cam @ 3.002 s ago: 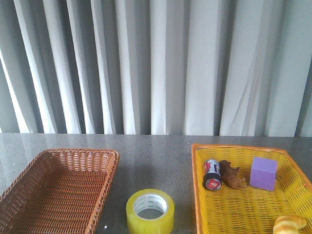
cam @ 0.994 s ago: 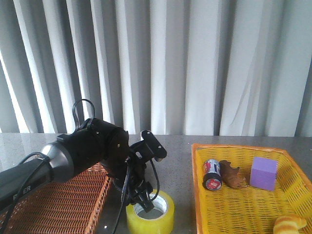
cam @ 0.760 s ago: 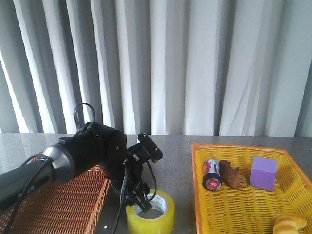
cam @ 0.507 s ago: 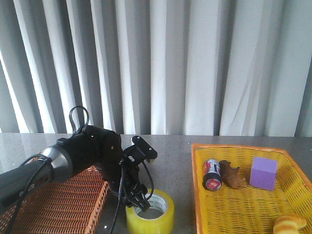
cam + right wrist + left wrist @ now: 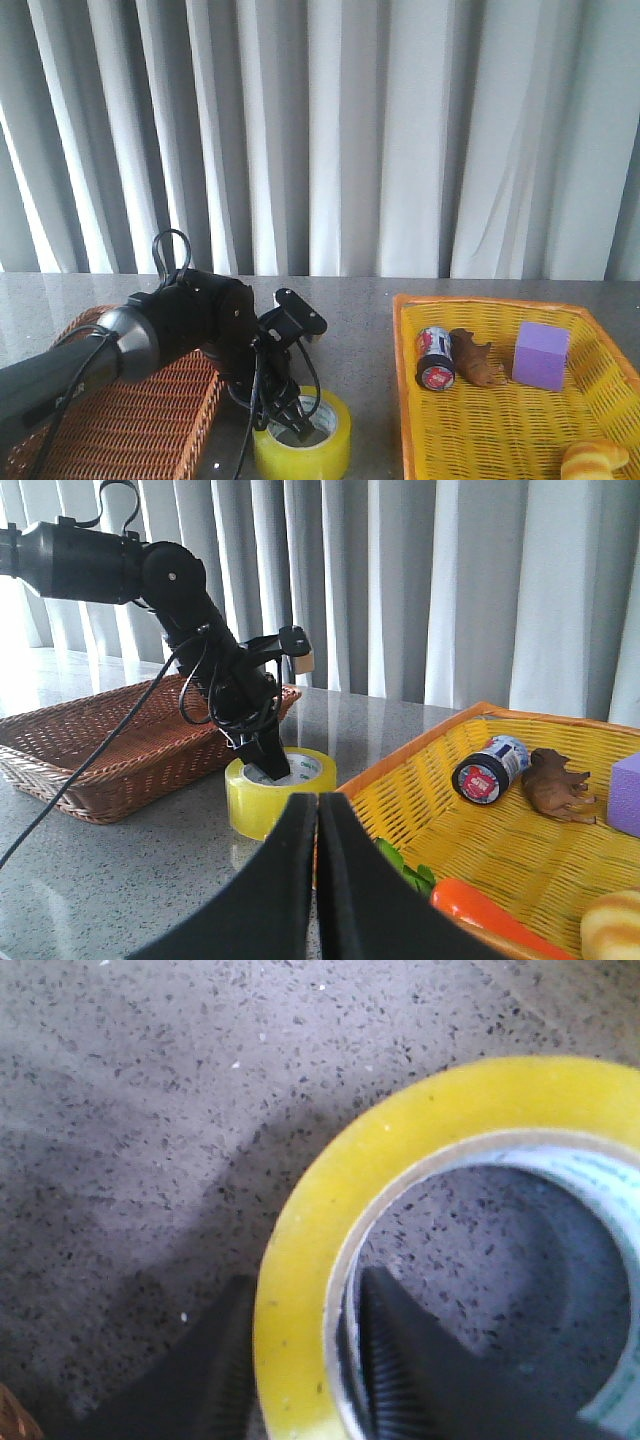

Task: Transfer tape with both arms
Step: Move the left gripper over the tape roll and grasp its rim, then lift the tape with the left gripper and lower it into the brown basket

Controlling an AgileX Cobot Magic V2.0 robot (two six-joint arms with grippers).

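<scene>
The tape (image 5: 300,462) is a wide yellow roll lying flat on the grey table between the two baskets. My left gripper (image 5: 297,425) reaches down into it. In the left wrist view one of the fingers (image 5: 400,1360) is inside the white core and the other is outside the yellow wall, so the left gripper (image 5: 305,1290) is closing on the tape (image 5: 300,1250). The right wrist view shows the tape (image 5: 255,805) with the left gripper (image 5: 262,760) in it. My right gripper (image 5: 317,802) hangs apart from the tape, over the yellow basket's near-left corner, shut and empty. The front view does not show it.
A brown wicker basket (image 5: 100,400) lies left of the tape. On the right, a yellow basket (image 5: 500,440) holds a small can (image 5: 435,358), a brown toy animal (image 5: 475,360), a purple block (image 5: 540,355), bread (image 5: 590,462) and a carrot (image 5: 490,910). Curtains hang behind the table.
The left arm came into view and sank onto the tape. Its fingers now straddle the roll's wall, and the roll has shifted slightly left.
</scene>
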